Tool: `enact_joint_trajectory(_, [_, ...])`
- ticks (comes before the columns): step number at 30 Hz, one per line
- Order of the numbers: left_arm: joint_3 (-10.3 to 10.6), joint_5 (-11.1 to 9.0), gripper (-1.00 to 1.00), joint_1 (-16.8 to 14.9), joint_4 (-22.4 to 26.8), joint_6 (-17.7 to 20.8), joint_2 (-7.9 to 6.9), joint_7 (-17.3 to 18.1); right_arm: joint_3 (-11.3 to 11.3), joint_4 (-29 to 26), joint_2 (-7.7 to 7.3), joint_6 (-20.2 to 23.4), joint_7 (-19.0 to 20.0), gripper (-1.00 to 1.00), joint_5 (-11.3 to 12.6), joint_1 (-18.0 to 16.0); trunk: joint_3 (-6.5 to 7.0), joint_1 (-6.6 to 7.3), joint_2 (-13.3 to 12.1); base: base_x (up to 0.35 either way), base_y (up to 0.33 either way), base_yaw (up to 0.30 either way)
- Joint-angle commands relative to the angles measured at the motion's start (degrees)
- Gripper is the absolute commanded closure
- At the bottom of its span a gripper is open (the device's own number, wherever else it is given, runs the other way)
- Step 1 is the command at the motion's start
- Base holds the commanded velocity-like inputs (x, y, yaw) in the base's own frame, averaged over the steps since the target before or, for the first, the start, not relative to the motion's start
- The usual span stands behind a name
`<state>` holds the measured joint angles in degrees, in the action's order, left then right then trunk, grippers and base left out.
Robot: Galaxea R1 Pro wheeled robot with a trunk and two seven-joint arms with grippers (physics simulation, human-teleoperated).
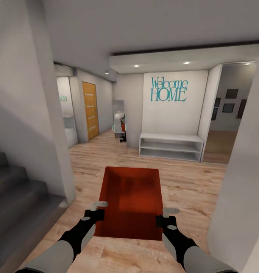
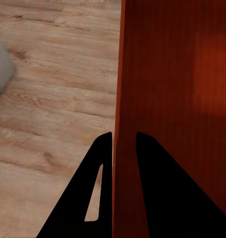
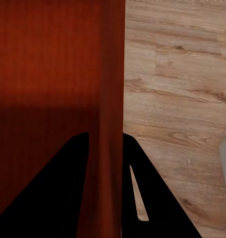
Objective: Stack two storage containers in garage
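Orange-red open-top storage container [image 1: 131, 201] carried above a light wood-plank floor [image 1: 190, 185].
Left gripper [image 2: 124, 144] and right gripper [image 3: 105, 141] each clamp fingers on a side wall near its near end; beyond stand a white low shelf bench [image 1: 171, 146] and teal "Welcome HOME" lettering [image 1: 169, 90].

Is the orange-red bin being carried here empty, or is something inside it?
Empty: the head view looks straight into the storage container, held between left gripper and right gripper, and shows bare flat bottom.
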<state>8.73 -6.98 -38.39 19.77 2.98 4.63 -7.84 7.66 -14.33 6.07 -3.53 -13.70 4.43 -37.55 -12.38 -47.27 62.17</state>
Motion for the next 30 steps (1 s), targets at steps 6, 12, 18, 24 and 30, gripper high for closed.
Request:
enact_joint_trajectory(6, [0.2, 0.6, 1.0, 0.0, 0.4, -0.7, -0.07, -1.6, -0.5, 0.2, 0.0, -0.2, -0.2, 1.0, 1.3, -0.1, -0.08, -0.04, 0.1, 0.317, 0.0, 0.0])
enact_joint_trajectory(12, [0.2, 0.6, 1.0, 0.0, 0.3, -0.7, -0.16, -1.6, -0.5, 0.2, 0.0, -0.2, -0.2, 1.0, 1.3, -0.1, -0.08, -0.04, 0.1, 0.317, 0.0, 0.0])
enact_joint_trajectory(18, [0.2, 0.6, 1.0, 0.0, 0.3, -0.7, -0.15, -1.6, -0.5, 0.2, 0.0, -0.2, -0.2, 1.0, 1.4, -0.1, -0.08, -0.04, 0.1, 0.317, 0.0, 0.014])
enact_joint_trajectory(24, [0.2, 0.6, 1.0, 0.0, 0.3, -0.7, -0.15, -1.6, -0.5, 0.2, 0.0, -0.2, -0.2, 1.0, 1.4, -0.1, -0.08, -0.04, 0.1, 0.317, 0.0, 0.22])
enact_joint_trajectory(30, [0.2, 0.6, 1.0, 0.0, 0.3, -0.7, -0.15, -1.6, -0.5, 0.2, 0.0, -0.2, -0.1, 1.0, 1.4, -0.1, -0.08, -0.04, 0.1, 0.317, 0.0, 0.125])
